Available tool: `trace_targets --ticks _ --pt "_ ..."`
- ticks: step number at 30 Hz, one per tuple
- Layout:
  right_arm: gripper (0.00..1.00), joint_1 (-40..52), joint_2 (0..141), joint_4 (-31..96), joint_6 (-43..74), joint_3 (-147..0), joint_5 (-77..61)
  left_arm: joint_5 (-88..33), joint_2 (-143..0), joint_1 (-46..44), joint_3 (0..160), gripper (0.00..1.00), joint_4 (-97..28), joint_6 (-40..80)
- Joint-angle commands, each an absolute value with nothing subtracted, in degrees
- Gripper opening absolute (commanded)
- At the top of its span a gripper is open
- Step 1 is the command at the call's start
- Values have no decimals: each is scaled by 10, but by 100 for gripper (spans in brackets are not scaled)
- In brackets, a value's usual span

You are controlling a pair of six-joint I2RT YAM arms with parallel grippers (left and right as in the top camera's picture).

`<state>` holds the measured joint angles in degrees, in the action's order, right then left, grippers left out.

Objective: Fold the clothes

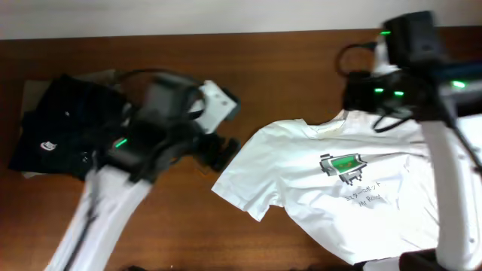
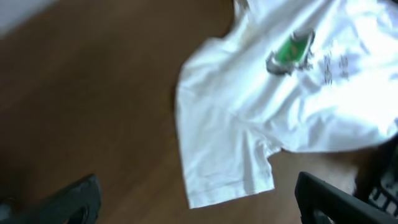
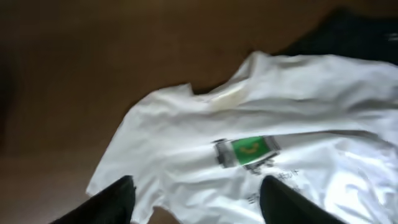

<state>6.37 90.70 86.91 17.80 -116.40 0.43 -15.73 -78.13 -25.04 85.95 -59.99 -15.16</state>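
Overhead: white T-shirt (image 1: 331,188) lies spread on the tabletop (image 1: 286,68), sleeve (image 2: 224,168) just ahead of the left hand (image 2: 196,196), collar (image 3: 227,96) ahead of the right hand (image 3: 199,196); both hands empty, parted wide. Limp, light cloth, likely to drag; pinch at sleeve hem or shoulder. Green chest print (image 1: 343,164), lettering (image 1: 361,194) beneath too blurred to read.
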Motion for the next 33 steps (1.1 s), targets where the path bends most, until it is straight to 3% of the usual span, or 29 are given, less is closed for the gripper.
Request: trace_targets --ticks 1,7,12,13,14,17,22,25,29,33 --pt "73 -30 893 873 185 -1173 -16 -141 -946 -291 863 99 -532 -146" --pt "76 -153 915 873 183 -1173 -28 -120 -1176 -296 863 99 -303 -146" --pt "79 -159 934 873 170 -1173 -28 -122 -1249 -298 863 98 -264 -146" --pt "79 -159 934 872 170 -1172 -27 -122 -1260 -299 863 91 -266 -146" --pt "79 -159 934 873 169 -1172 -22 -122 -1267 -300 863 75 -267 -146" --pt "80 -159 934 872 168 -1172 -12 -122 -1267 -300 869 0 -295 -146" --pt "84 -159 973 865 168 -1172 9 -106 -1261 -267 1068 0 -488 -146" --pt "84 -191 1034 865 168 -1172 6 21 -1261 -241 1199 0 -602 -146" --pt "83 -245 1126 863 168 -1172 -15 114 -1260 -175 1207 0 -689 -122" --pt "78 -248 1218 860 168 -1172 -15 114 -1255 -123 1221 0 -734 -118"
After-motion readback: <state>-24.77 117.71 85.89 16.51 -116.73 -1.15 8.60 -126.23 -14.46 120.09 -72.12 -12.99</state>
